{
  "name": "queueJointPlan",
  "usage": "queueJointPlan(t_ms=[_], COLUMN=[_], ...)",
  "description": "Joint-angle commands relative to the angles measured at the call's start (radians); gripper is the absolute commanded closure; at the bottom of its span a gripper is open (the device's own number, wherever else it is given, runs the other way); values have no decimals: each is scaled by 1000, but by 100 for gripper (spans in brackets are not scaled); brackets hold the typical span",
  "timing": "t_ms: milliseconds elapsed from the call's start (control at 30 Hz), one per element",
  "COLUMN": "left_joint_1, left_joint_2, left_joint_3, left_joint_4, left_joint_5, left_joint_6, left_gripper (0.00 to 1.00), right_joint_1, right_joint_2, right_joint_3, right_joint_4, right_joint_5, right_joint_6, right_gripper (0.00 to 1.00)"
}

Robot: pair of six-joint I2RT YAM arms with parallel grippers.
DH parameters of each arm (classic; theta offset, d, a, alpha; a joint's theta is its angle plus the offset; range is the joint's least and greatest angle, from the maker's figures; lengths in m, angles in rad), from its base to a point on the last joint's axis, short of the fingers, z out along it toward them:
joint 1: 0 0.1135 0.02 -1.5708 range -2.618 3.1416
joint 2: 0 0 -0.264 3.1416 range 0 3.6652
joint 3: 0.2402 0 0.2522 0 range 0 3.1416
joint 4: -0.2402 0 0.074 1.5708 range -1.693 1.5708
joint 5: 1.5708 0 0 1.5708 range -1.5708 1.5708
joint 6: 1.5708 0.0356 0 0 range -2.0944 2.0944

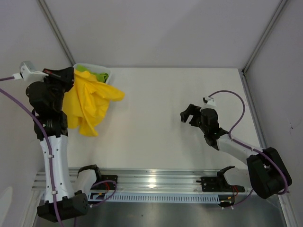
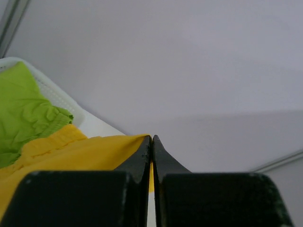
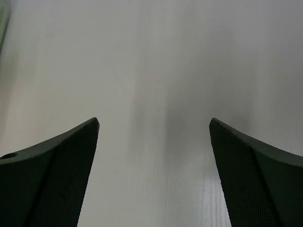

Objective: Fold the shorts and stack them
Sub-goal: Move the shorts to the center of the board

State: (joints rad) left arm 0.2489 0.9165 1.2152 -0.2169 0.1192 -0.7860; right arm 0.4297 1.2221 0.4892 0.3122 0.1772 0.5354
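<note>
- The left gripper [image 2: 152, 138], at the far-left corner, is clenched on an edge of the yellow shorts [image 1: 87, 106]. They hang from it crumpled and bunched over the table's left part.
- The lime green shorts [image 2: 23, 113] lie in the white mesh basket [image 2: 57, 97] just behind.
- The white table [image 1: 161, 123] is matte, boxed by pale walls.
- The right gripper [image 3: 154, 122] hovers over bare tabletop, jaws spread, well apart from the cloth.
</note>
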Motion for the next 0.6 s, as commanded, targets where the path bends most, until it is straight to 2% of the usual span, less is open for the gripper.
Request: queueJointPlan(t_ms=[0,33,167,267,433,567], left_joint_1=[1,3,3,1,3,3], left_joint_2=[22,36,18,-10,-25,-50], left_joint_3=[53,44,-32,-69,-92,-117], left_joint_4=[74,73,71,65,33,19], left_joint_5=[137,155,142,145,189,191], left_joint_6=[-22,-24,-3,14,31,33], left_gripper=[100,100,100,100,100,100], right_joint_1=[32,62,180,221,233,286], right_joint_2=[49,85,163,264,442,572], right_joint_3=[40,52,136,280,466,661], right_joint_4=[191,211,212,154,200,142], right_joint_5=[-279,-342,-378,-487,-709,-777], right_joint_6=[-97,-132,-250,-293,-272,-261], right_gripper=[1,2,3,6,8,12])
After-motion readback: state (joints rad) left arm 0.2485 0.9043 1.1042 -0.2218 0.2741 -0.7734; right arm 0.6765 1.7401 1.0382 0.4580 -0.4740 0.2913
